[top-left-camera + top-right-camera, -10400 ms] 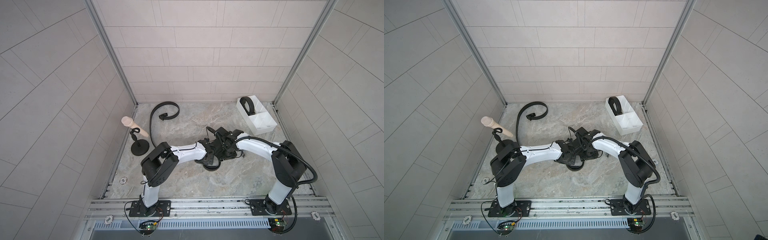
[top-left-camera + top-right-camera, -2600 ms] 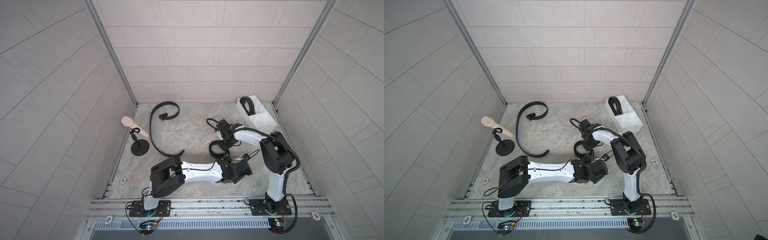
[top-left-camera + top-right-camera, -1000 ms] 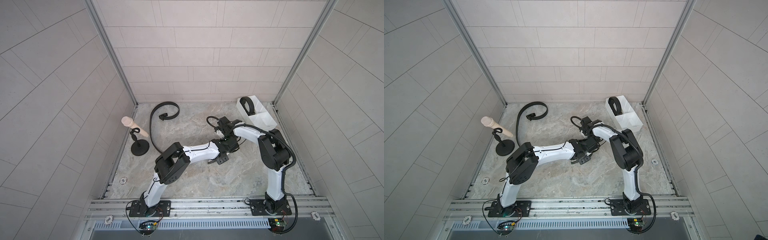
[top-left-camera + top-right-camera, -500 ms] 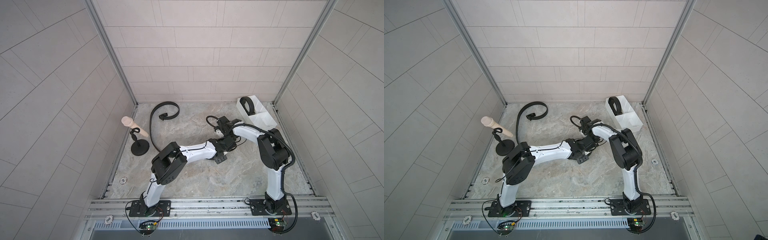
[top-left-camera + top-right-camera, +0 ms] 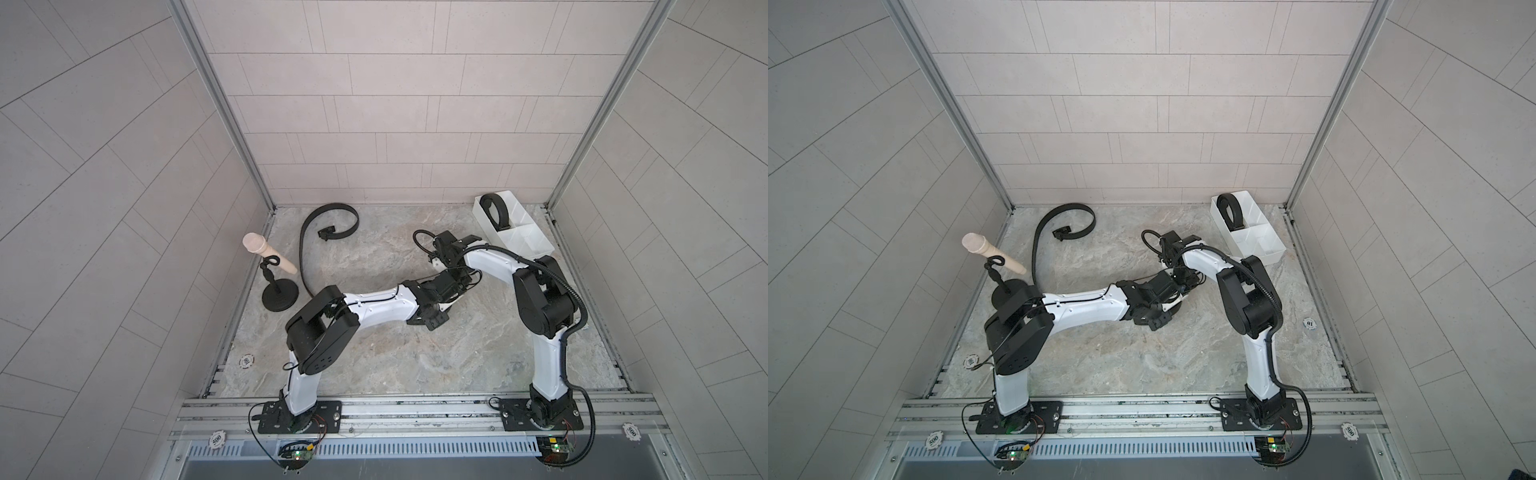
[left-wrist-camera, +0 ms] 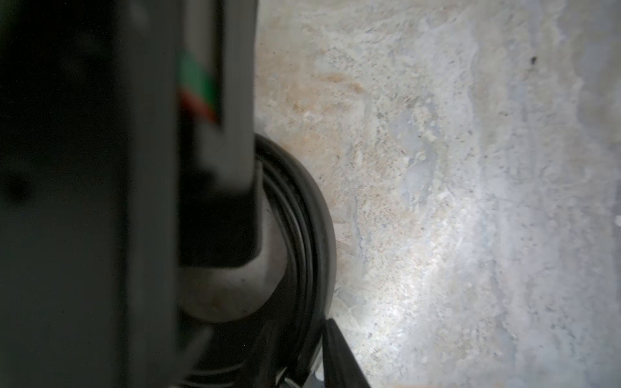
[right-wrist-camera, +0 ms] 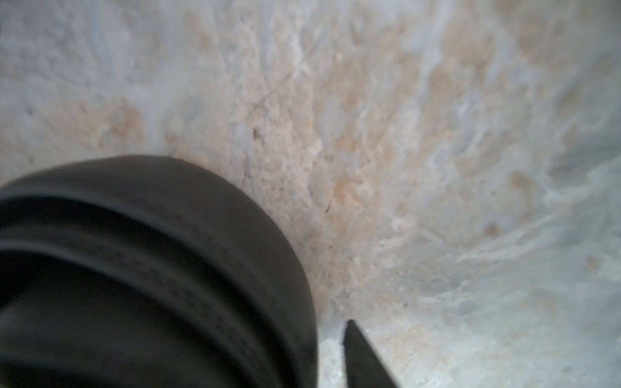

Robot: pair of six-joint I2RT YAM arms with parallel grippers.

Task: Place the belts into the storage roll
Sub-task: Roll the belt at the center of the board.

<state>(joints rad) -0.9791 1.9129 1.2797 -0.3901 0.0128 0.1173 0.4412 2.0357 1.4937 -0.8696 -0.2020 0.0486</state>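
Observation:
A coiled belt [image 6: 312, 235] lies on the marble floor mid-table, mostly hidden under both grippers in the top views. My left gripper [image 5: 455, 286] is shut on its wall, and one finger [image 6: 339, 356] presses the coil's outside. My right gripper [image 5: 459, 272] is open over the same coiled belt [image 7: 168, 252]. Its visible finger [image 7: 363, 356] stands clear of the coil's outer wall, with floor showing in the gap. A second belt [image 5: 494, 210] stands coiled in the white storage roll [image 5: 532, 251] at the back right. A third belt [image 5: 302, 253] lies as a loose curve at the back left.
A black round-based stand [image 5: 279, 295] with a beige peg [image 5: 268, 251] stands at the left edge, beside the loose belt's tail. Tiled walls enclose the floor on three sides. The two arms' wrists crowd together over the middle.
My right gripper has opened and let go of the coiled belt. My left gripper has closed in on the coil's wall, and its elbow has swung left.

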